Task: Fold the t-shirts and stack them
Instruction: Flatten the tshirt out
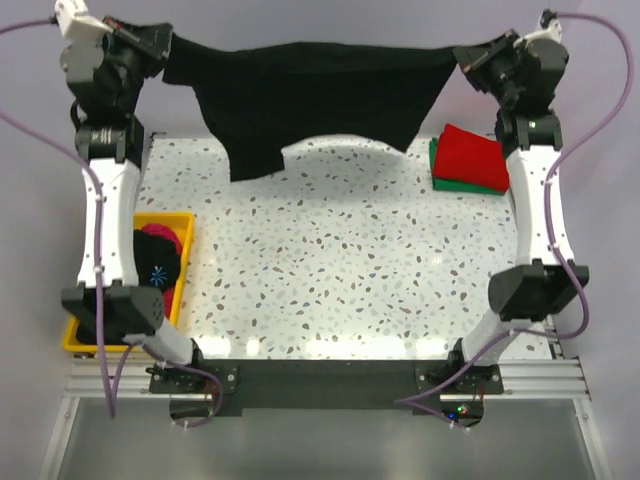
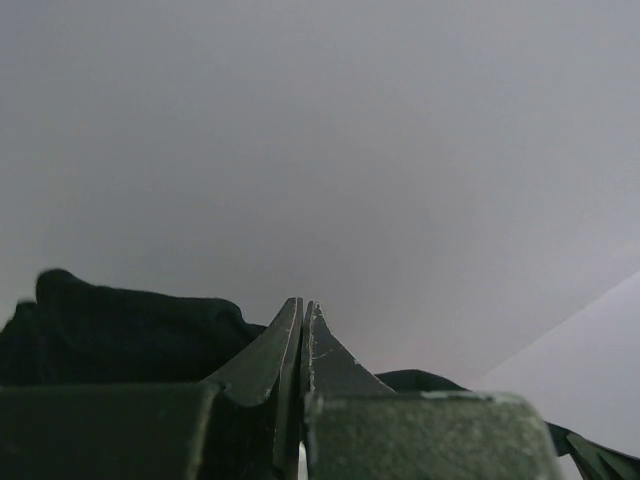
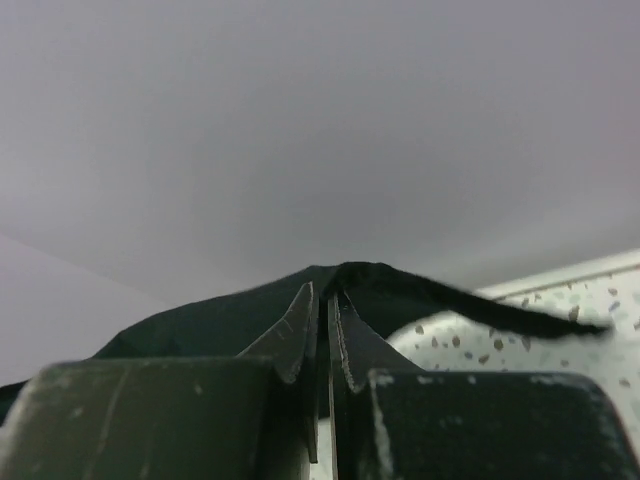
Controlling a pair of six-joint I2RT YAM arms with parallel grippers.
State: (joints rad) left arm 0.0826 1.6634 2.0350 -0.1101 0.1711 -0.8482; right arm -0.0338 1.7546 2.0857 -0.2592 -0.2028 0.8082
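Observation:
A black t-shirt (image 1: 310, 90) hangs stretched in the air over the table's far edge, its lower part drooping toward the left. My left gripper (image 1: 165, 50) is shut on its left end and my right gripper (image 1: 465, 52) on its right end. In the left wrist view the gripper (image 2: 302, 305) has its jaws pressed together, with black cloth (image 2: 120, 335) bunched behind them. In the right wrist view the gripper (image 3: 325, 290) pinches a ridge of the black cloth (image 3: 200, 325). A folded red t-shirt (image 1: 472, 155) lies on a folded green t-shirt (image 1: 437, 165) at the far right.
A yellow bin (image 1: 165, 217) stands at the left edge beside the left arm, holding a heap of dark and pink-red clothes (image 1: 160, 255). The speckled table (image 1: 350, 270) spreads between the arms. A grey wall (image 2: 320, 150) rises behind.

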